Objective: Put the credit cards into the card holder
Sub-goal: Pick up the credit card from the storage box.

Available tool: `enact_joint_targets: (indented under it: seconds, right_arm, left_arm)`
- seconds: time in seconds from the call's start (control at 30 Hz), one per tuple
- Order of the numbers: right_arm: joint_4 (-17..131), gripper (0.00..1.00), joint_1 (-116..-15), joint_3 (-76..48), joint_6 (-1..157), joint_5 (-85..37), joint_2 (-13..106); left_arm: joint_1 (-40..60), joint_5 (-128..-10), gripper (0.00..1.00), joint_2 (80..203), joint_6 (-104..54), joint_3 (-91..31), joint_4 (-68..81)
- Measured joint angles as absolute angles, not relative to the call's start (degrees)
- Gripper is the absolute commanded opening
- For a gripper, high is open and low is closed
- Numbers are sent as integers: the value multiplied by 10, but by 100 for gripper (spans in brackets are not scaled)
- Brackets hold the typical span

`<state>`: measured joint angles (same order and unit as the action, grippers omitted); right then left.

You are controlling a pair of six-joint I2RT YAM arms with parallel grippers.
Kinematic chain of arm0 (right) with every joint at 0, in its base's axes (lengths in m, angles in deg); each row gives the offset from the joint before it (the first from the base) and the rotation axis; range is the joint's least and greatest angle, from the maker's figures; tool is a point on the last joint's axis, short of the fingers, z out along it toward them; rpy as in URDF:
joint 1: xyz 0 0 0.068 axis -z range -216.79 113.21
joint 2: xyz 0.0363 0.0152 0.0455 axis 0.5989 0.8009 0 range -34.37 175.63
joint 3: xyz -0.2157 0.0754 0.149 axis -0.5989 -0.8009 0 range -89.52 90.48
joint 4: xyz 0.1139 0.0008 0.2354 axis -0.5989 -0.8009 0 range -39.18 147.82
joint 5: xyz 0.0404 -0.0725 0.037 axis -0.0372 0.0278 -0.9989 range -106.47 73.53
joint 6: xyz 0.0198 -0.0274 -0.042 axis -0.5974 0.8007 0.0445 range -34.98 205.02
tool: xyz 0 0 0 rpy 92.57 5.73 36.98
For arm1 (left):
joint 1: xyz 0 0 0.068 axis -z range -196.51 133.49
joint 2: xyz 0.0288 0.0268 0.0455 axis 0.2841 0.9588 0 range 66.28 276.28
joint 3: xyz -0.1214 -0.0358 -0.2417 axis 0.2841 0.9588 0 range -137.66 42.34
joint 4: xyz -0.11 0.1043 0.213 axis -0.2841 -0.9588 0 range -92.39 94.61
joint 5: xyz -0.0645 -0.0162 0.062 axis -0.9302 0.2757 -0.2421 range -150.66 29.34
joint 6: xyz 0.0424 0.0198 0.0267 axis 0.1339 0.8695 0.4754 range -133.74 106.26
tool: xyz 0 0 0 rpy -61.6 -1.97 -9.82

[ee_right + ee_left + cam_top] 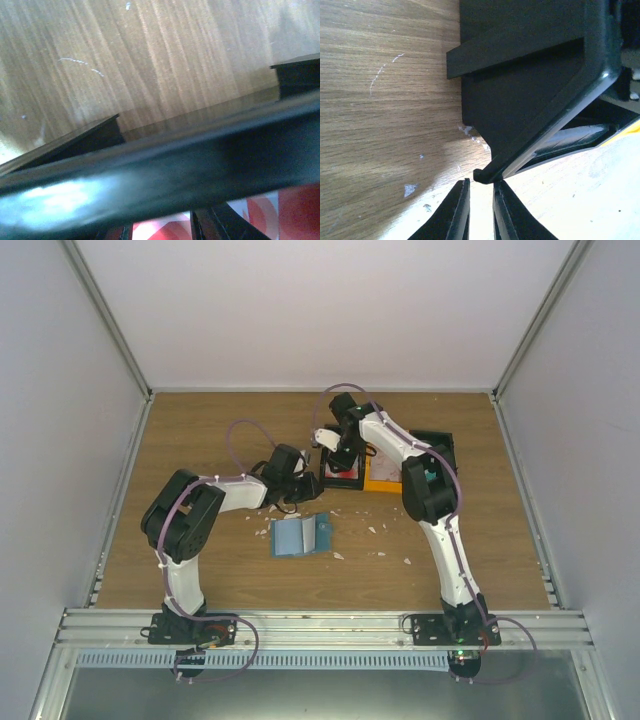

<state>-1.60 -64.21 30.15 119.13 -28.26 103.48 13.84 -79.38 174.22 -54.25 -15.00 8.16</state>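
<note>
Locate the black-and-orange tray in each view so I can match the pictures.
Top external: the tray sits just right of centre, on the far half of the table.
Left wrist: the tray fills the upper right with its black wall, one corner pointing down towards bottom centre.
Right wrist: the tray shows as a blurred black rim crossing the frame left to right.
Shared landmark: the wooden table.

Left arm (pixel 185 515) and right arm (pixel 445 550) had white link shells, bulky black joint housings, and black bases at the frame bottom. Thin purple cables (pixel 229 440) looped along both. Left gripper (pixel 481 181) fingers (pixel 455 215) were black and wedge-shaped.
</note>
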Motion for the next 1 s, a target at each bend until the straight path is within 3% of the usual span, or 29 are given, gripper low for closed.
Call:
enact_joint_targets:
  seconds: [0.57,1.0]
  right_arm:
    - [-28,18,-638,262,1192,-361,972]
    - [-30,21,-638,216,1186,-395,949]
  left_arm:
    - [136,-772,15,1754,-549,-157,68]
    - [134,-768,15,1754,-549,-157,66]
